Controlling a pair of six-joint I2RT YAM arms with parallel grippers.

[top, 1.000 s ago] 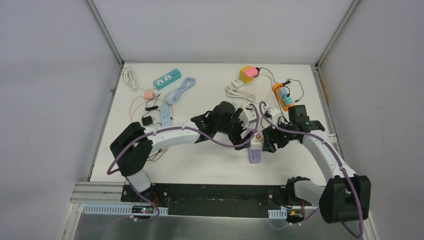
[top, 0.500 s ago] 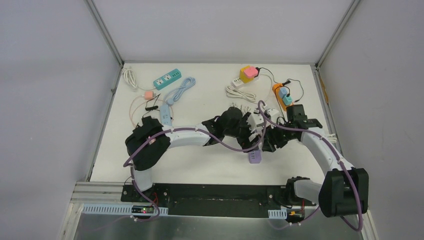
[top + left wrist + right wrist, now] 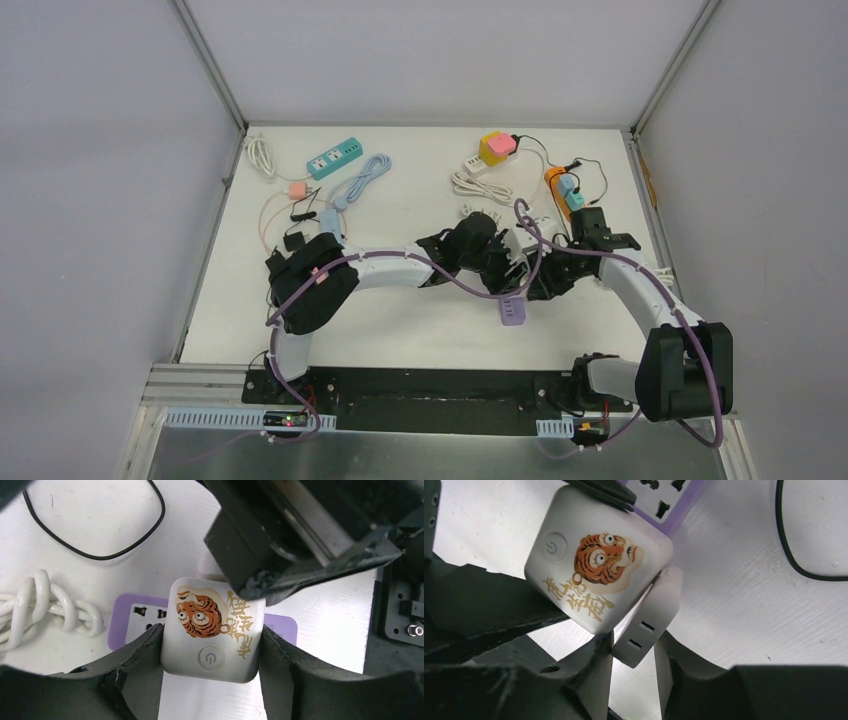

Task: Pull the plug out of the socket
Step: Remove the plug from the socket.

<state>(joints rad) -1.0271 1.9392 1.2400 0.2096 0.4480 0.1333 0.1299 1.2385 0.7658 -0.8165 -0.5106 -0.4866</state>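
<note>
A white plug with a tiger print (image 3: 214,625) is held between my left gripper's (image 3: 210,647) black fingers, just above a purple power strip (image 3: 125,617) lying on the table. In the right wrist view the same plug (image 3: 596,565) joins a small white socket block with two slots (image 3: 651,615). My right gripper (image 3: 634,650) is closing on that block. In the top view both grippers, left (image 3: 505,262) and right (image 3: 540,280), meet over the purple strip (image 3: 511,312), and the plug is hidden under them.
A coiled white cable (image 3: 45,605) and a black cable loop (image 3: 100,545) lie beside the purple strip. Farther back are an orange strip (image 3: 560,190), a yellow-pink cube (image 3: 497,147), a teal strip (image 3: 334,159) and a light blue cable (image 3: 360,180).
The left arm's elbow and shoulder have swung to the right. Both grippers have closed in over the plug, which showed a second ago and is now covered in the top view.
</note>
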